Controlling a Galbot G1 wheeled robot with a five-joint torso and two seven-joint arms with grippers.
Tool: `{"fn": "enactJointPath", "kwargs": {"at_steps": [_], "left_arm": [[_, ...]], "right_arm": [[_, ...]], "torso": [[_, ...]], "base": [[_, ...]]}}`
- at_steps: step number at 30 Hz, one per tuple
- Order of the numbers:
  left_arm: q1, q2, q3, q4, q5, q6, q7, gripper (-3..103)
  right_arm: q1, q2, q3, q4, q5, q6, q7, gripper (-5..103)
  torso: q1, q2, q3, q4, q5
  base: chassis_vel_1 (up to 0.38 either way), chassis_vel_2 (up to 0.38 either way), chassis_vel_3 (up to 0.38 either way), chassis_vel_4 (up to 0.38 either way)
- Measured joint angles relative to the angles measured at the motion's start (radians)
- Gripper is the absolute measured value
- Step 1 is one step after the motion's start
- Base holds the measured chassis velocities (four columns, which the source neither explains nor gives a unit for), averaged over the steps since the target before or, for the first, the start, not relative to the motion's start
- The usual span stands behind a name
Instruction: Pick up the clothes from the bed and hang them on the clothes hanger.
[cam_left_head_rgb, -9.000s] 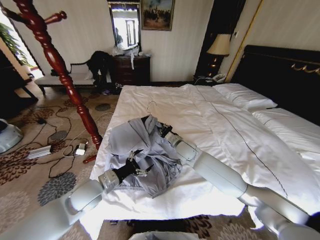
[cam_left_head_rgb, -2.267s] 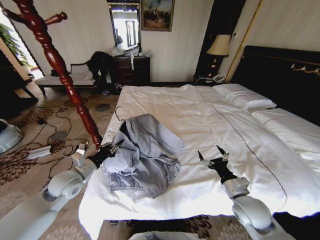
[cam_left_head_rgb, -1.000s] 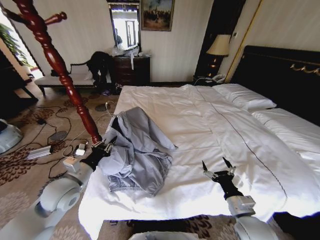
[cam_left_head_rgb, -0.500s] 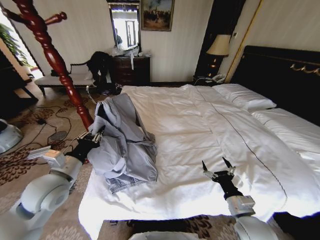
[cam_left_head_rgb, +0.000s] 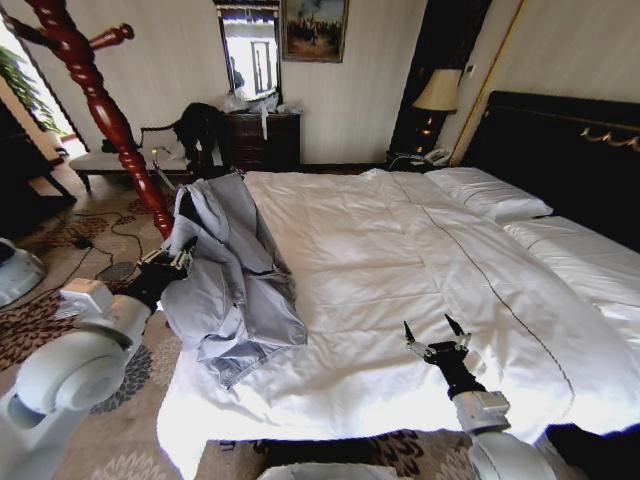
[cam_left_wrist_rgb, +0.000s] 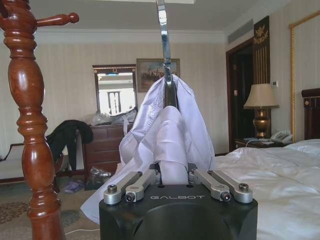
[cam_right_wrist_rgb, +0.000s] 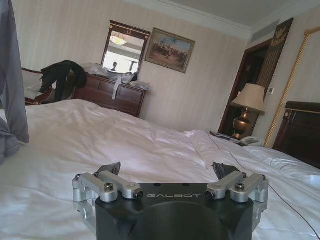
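One left pincer (cam_left_head_rgb: 178, 258) clamped on the clothes (cam_left_head_rgb: 232, 275) at the bed (cam_left_head_rgb: 400, 260) edge; right pincer (cam_left_head_rgb: 433, 335) wide apart.

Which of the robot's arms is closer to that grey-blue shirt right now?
The left. The left gripper is shut on the shirt, lifting it at the bed's edge beside the wooden stand. The right gripper hangs open over the white duvet, well apart from it.

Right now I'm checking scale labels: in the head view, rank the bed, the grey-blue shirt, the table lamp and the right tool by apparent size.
1. bed
2. grey-blue shirt
3. right tool
4. table lamp; the lamp stands much farther away.
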Motion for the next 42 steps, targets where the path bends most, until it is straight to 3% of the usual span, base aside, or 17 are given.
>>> {"fn": "enactJointPath", "kwargs": {"at_steps": [6, 20, 37, 42], "left_arm": [[-0.007, 0.014, -0.026, 0.005, -0.024, 0.024, -0.012, 18], [-0.053, 0.110, -0.194, 0.073, -0.186, 0.055, -0.023, 18], [-0.220, 0.192, -0.129, 0.192, -0.241, 0.074, -0.042, 18], [-0.263, 0.204, -0.105, 0.201, -0.294, 0.097, -0.058, 18]], "right_arm": [[0.000, 0.000, 0.000, 0.000, 0.000, 0.000, 0.000, 100], [0.000, 0.000, 0.000, 0.000, 0.000, 0.000, 0.000, 100], [0.000, 0.000, 0.000, 0.000, 0.000, 0.000, 0.000, 100], [0.000, 0.000, 0.000, 0.000, 0.000, 0.000, 0.000, 100]], "torso": [[0.000, 0.000, 0.000, 0.0000, -0.0001], [0.000, 0.000, 0.000, 0.0001, 0.0000], [0.000, 0.000, 0.000, 0.0001, -0.0001], [0.000, 0.000, 0.000, 0.0000, -0.0001]], "base": [[0.000, 0.000, 0.000, 0.000], [0.000, 0.000, 0.000, 0.000], [0.000, 0.000, 0.000, 0.000], [0.000, 0.000, 0.000, 0.000]]}}
